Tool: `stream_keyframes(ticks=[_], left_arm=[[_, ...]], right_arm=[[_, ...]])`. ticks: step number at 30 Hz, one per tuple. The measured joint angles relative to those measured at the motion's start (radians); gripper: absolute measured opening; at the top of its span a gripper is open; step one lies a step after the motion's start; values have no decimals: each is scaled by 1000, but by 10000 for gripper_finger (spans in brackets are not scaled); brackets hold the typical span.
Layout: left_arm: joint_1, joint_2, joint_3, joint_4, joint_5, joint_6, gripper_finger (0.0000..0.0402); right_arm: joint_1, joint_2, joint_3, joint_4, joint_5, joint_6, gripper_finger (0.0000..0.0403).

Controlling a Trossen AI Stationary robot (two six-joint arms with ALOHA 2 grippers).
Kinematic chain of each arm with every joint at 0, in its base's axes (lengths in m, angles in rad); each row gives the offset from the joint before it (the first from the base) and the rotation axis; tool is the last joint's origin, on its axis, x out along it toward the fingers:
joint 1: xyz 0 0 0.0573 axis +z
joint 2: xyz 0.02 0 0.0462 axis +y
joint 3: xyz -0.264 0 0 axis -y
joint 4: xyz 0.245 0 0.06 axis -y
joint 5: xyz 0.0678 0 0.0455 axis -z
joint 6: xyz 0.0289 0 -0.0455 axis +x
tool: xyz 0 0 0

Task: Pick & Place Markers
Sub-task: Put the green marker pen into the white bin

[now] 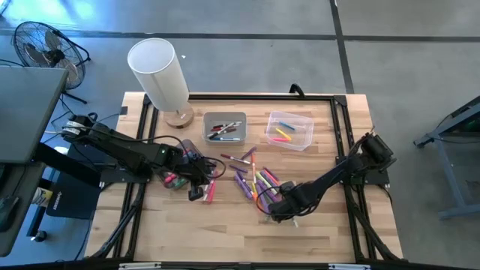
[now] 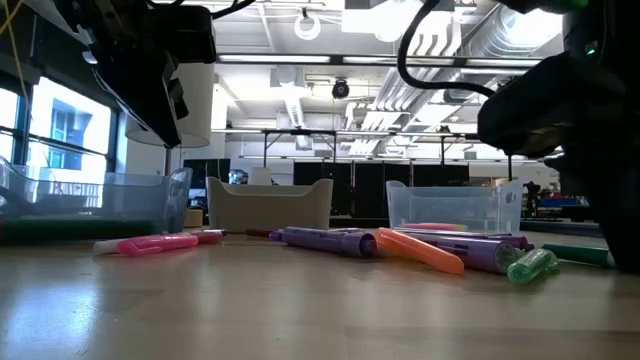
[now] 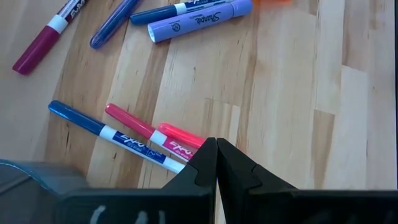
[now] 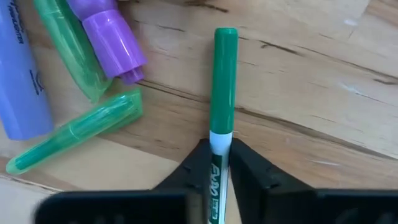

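The right gripper (image 4: 219,163) sits low over the table (image 1: 315,232) at the near edge of the scattered markers (image 1: 251,176), its fingers pinching a green marker (image 4: 222,99) that lies on the wood. Just beside it lie a green highlighter (image 4: 78,129), a second green one and a purple highlighter (image 4: 109,37), crowding one side of the gripper. The left gripper (image 3: 216,163) hovers near the left part of the pile with fingers pressed together, holding nothing; a blue marker (image 3: 106,132) and a red marker (image 3: 140,127) lie just ahead. Behind the pile stand a grey bin (image 1: 225,127) and a clear bin (image 1: 289,130), both holding markers, and a white lamp (image 1: 159,73).
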State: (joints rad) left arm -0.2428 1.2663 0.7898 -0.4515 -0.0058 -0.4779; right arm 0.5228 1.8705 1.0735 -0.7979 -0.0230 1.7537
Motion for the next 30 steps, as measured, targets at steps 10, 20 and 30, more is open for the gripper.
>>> stream_keyframes(ticks=[10,20,30], left_arm=[[0,0,0,0,42,2,1],[0,0,0,2,41,13,1],[1,0,0,65,-21,26,1]], right_arm=[[-14,-12,11,-7,29,-29,22],[1,-171,7,-104,178,18,23],[-92,-422,9,-26,499,-267,19]])
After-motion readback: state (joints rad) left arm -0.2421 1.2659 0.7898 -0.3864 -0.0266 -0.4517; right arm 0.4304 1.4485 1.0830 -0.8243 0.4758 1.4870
